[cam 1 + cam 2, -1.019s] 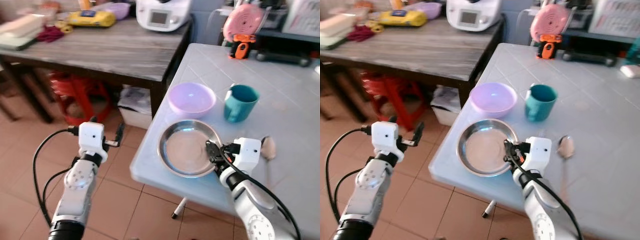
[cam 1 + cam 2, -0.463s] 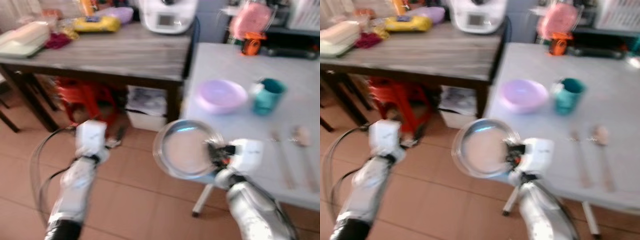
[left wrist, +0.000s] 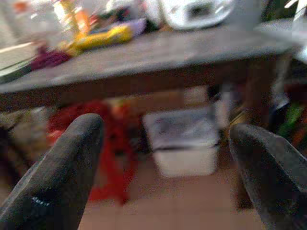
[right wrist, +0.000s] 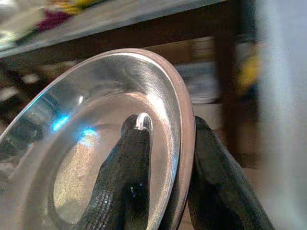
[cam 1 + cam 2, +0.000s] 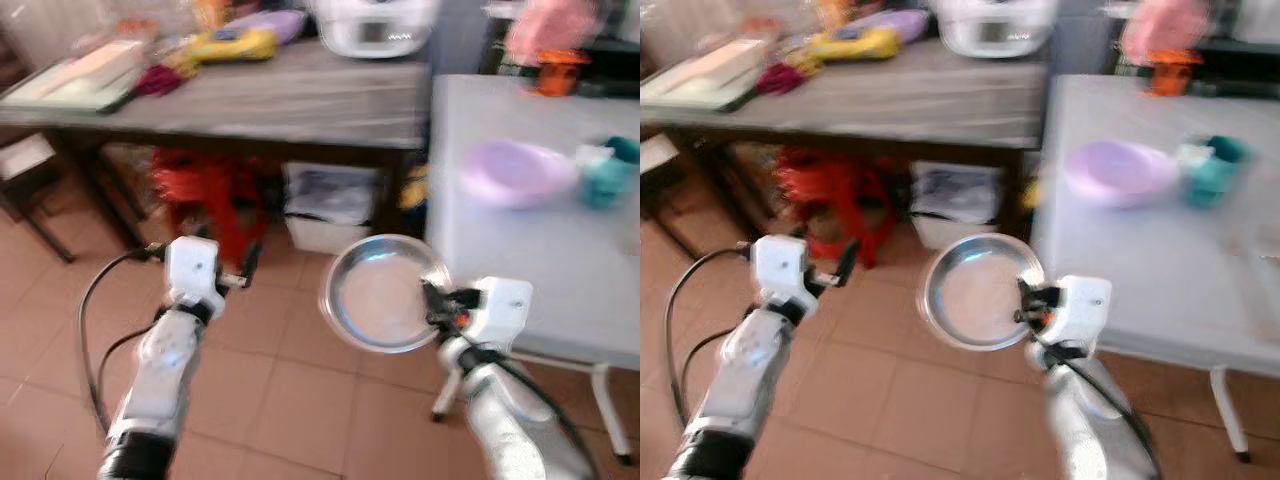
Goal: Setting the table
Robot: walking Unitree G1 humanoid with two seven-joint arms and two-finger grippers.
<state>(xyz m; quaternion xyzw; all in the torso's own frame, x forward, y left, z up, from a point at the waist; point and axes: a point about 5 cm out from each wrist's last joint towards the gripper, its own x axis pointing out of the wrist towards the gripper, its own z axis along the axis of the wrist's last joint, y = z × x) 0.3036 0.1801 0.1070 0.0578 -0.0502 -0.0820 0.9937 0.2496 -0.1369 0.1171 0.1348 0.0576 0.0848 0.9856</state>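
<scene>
The right gripper (image 5: 432, 303) is clamping the rim of a shiny round steel plate (image 5: 383, 294), holding it off the light blue table's (image 5: 520, 270) left edge, above open tiled floor (image 5: 300, 400). The left gripper (image 5: 245, 270) is hanging with fingers spread apart.

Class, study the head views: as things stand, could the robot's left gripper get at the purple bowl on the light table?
Probably not. The left gripper hangs open over the floor, left of the light table; the purple bowl sits well in from the table's near edge, beyond the steel plate in the right gripper.
</scene>
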